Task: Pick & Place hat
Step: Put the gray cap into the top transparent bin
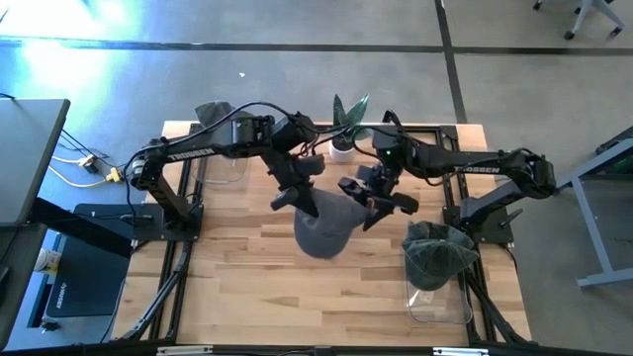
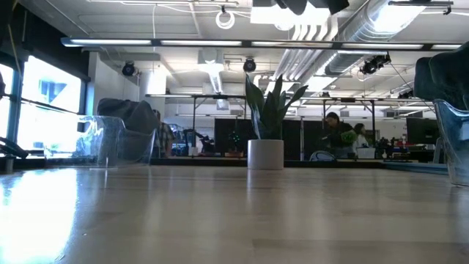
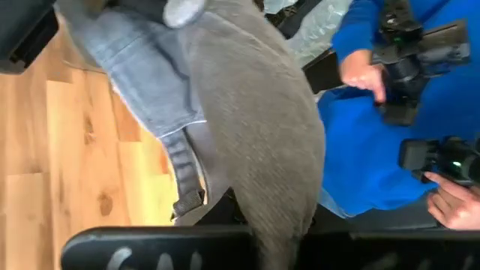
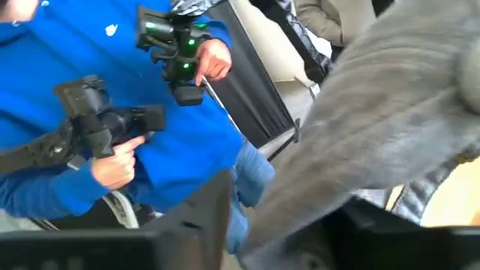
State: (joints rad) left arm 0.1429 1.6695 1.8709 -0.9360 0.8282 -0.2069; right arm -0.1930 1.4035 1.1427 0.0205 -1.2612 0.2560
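A grey hat (image 1: 323,223) with a denim-blue part and a buckled strap (image 3: 185,176) hangs between both grippers above the middle of the table. It does not show in the low view, so it is clear of the tabletop. My left gripper (image 1: 297,194) is at the hat's left far edge. My right gripper (image 1: 374,204) is at its right far edge. The left is shut on it; the right is still closing. The hat fills the left wrist view (image 3: 255,112) and the right wrist view (image 4: 390,97). My left gripper holds the hat by its left far edge (image 3: 274,217), pinched between the two fingers; the fingers hide the exact spot. It comes slanting from the table's far left. The hat is lifted clear and sags below the fingers. My right gripper is closing on the hat's right far edge (image 4: 300,202), the cloth running between its two fingers (image 4: 202,217). It comes in from the table's right. The hat is lifted clear and droops toward the near side.
A clear bin (image 1: 224,146) with a dark hat stands at the far left corner. Another clear bin (image 1: 436,282) with a dark green hat stands at the near right. A potted plant (image 1: 345,127) is at the far edge. A person in blue (image 4: 90,67) stands by the table.
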